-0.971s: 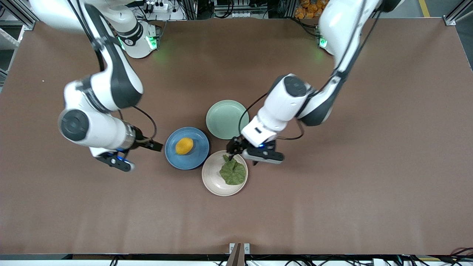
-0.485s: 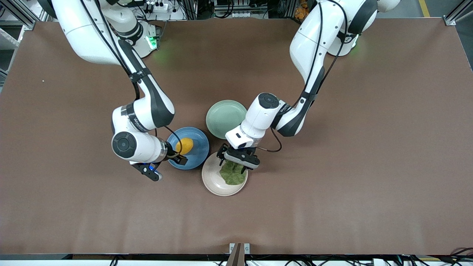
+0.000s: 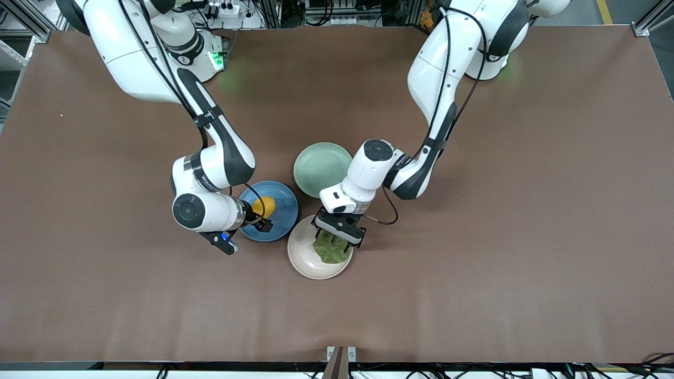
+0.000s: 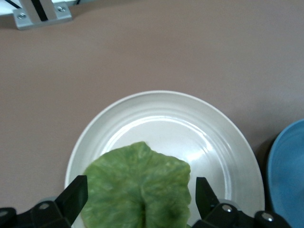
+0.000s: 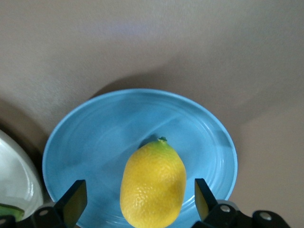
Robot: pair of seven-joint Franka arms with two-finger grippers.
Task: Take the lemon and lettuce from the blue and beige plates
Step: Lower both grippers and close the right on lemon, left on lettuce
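The lemon (image 3: 266, 206) lies on the blue plate (image 3: 283, 217). My right gripper (image 3: 259, 218) is open and low over it; in the right wrist view the fingers (image 5: 73, 200) stand apart on either side of the lemon (image 5: 153, 185), not touching it, above the blue plate (image 5: 99, 137). The lettuce (image 3: 330, 252) lies on the beige plate (image 3: 304, 259). My left gripper (image 3: 337, 234) is open and low over it; in the left wrist view the fingers (image 4: 76, 195) straddle the lettuce (image 4: 137, 184) on the beige plate (image 4: 166, 114).
A pale mint-green plate (image 3: 320, 169) stands empty, farther from the front camera than the other two and touching distance from them. The blue and beige plates sit close together. Brown table (image 3: 474, 273) lies bare around the plates.
My right gripper has moved from beside the blue plate to around the lemon. My left gripper has moved from the beige plate's rim to over the lettuce. Both arms lowered.
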